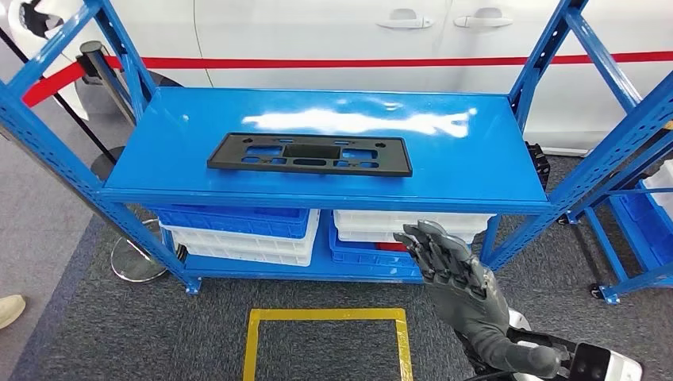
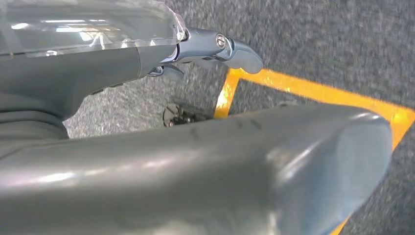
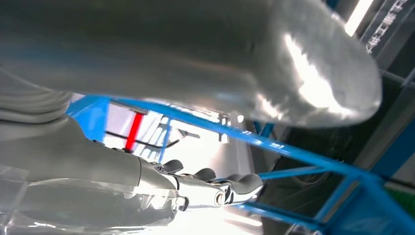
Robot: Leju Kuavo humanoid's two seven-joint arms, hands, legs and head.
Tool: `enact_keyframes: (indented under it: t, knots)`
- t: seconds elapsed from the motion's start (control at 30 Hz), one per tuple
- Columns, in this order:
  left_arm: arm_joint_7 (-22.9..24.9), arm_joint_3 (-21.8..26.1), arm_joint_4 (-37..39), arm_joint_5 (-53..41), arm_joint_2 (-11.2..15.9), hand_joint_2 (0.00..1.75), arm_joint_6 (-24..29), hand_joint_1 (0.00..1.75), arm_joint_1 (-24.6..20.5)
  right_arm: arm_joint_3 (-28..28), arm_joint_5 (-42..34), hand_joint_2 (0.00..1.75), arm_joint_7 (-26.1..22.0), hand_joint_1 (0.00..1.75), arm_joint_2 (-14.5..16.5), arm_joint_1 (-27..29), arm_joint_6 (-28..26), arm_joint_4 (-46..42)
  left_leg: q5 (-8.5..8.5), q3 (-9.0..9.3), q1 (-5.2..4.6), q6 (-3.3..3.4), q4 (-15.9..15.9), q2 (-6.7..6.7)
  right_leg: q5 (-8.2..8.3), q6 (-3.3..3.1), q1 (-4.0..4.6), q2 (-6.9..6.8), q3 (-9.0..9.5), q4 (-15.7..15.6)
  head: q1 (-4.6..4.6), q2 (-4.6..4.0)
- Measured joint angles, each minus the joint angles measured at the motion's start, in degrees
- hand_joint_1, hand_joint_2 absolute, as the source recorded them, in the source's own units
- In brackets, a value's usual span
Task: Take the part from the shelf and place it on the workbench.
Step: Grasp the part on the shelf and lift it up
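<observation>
A flat black plastic part with several cut-outs lies on the blue shelf top, left of its middle. My right hand is raised in front of the shelf's front edge, below and right of the part, fingers stretched out and apart, holding nothing. In the right wrist view the right hand points at the blue shelf frame, fingers extended. My left hand hangs over the grey carpet beside a yellow floor line, empty, fingers nearly straight.
Blue and white bins sit on the lower shelf. Blue uprights flank the shelf on both sides. A white car stands behind. A yellow square marks the carpet. A stanchion base and a person's shoe are at left.
</observation>
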Motion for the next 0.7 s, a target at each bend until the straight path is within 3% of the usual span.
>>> enact_keyframes:
  t: [0.07,0.13,0.2,0.23,0.27,0.3,0.37,0.4,0.43,0.6,0.63,0.7]
  knots:
    - [0.0,0.0,0.0,-0.1,-0.1,0.00,0.0,0.00,-0.2,2.4,-0.7,0.00,0.3,0.00,-0.3,-2.1,-1.9,1.8,-0.41,0.30,-0.06,-0.53,0.1,0.12,-0.16,-0.51,-0.31,0.12,0.38,-0.5,-0.06,0.00]
    - [-0.1,0.0,0.1,-0.1,-0.1,0.00,0.0,0.00,-0.5,4.5,-1.6,0.00,0.6,0.00,-0.4,-4.1,-3.3,2.9,-2.12,-1.13,-0.03,-1.01,3.5,0.12,-0.38,-1.13,-0.66,0.06,1.17,-1.1,-0.16,0.00]
    - [-0.1,0.0,0.1,0.0,-0.2,0.00,0.1,0.00,-0.4,6.0,-2.3,0.00,1.0,0.00,-0.4,-5.0,-4.1,3.5,-4.85,-5.49,0.17,-1.34,11.1,0.09,-0.96,-1.59,-0.61,-0.14,1.86,-1.2,-0.25,0.00]
    - [-0.1,0.0,0.1,0.1,-0.2,0.00,0.1,0.00,-0.3,6.4,-2.5,0.00,1.1,0.00,-0.5,-5.1,-4.3,3.7,-5.49,-7.78,0.24,-1.47,14.5,0.10,-1.29,-1.67,-0.58,-0.17,2.22,-1.2,-0.24,0.00]
    - [-0.1,0.1,0.2,0.1,-0.2,0.00,0.1,0.00,-0.2,6.7,-2.7,0.00,1.2,0.00,-0.6,-5.1,-4.5,3.9,-4.98,-9.35,0.30,-1.56,16.1,0.10,-1.68,-1.67,-0.57,-0.15,2.65,-1.2,-0.24,0.00]
    - [-0.1,0.1,0.2,0.2,-0.2,0.00,0.1,0.00,0.0,7.0,-2.8,0.00,1.1,0.00,-0.6,-5.1,-4.6,4.1,-3.20,-9.88,0.34,-1.60,15.5,0.11,-2.11,-1.61,-0.58,-0.08,3.20,-1.1,-0.25,0.00]
    - [-0.1,0.1,0.2,0.3,-0.2,0.00,0.2,0.00,0.1,7.4,-3.0,0.00,1.0,0.00,-0.8,-5.1,-4.7,4.3,2.19,-8.38,0.38,-1.37,9.1,0.10,-3.12,-1.34,-0.61,0.05,4.44,-1.1,-0.23,0.00]
    - [-0.1,0.2,0.2,0.4,-0.2,0.00,0.3,0.00,0.1,7.5,-3.0,0.00,0.9,0.00,-0.9,-5.1,-4.7,4.4,4.02,-7.18,0.26,-1.15,5.8,0.10,-3.62,-1.08,-0.52,0.10,4.90,-1.0,-0.22,0.00]
    - [-0.1,0.3,0.2,0.5,-0.2,0.00,0.5,0.00,0.1,7.6,-3.1,0.00,0.7,0.00,-0.9,-5.1,-4.7,4.4,4.82,-6.26,0.14,-0.83,3.3,0.10,-3.99,-0.77,-0.46,0.16,5.15,-1.0,-0.21,0.00]
    - [-0.2,0.8,0.2,1.1,-0.4,0.00,0.8,0.00,0.2,7.7,-3.5,0.00,-0.2,0.00,-1.6,-4.7,-4.3,3.9,3.84,-4.31,0.14,0.80,0.6,0.00,-4.76,0.72,-0.45,0.09,5.23,0.6,-0.14,0.00]
    - [-0.2,0.9,0.2,1.1,-0.5,0.00,0.8,0.00,0.2,7.7,-3.6,0.00,-0.3,0.00,-1.8,-4.6,-4.2,3.7,3.68,-3.78,0.23,1.13,0.4,-0.03,-5.69,0.94,-0.53,0.06,4.18,2.8,-0.12,0.00]
    - [-0.2,1.0,0.2,1.1,-0.5,0.00,0.8,0.00,0.1,7.7,-3.8,0.00,-0.3,0.00,-2.1,-4.4,-4.0,3.4,3.17,-3.08,0.24,1.60,0.2,-0.02,-8.35,1.33,-0.66,0.04,0.11,9.6,-0.09,0.00]
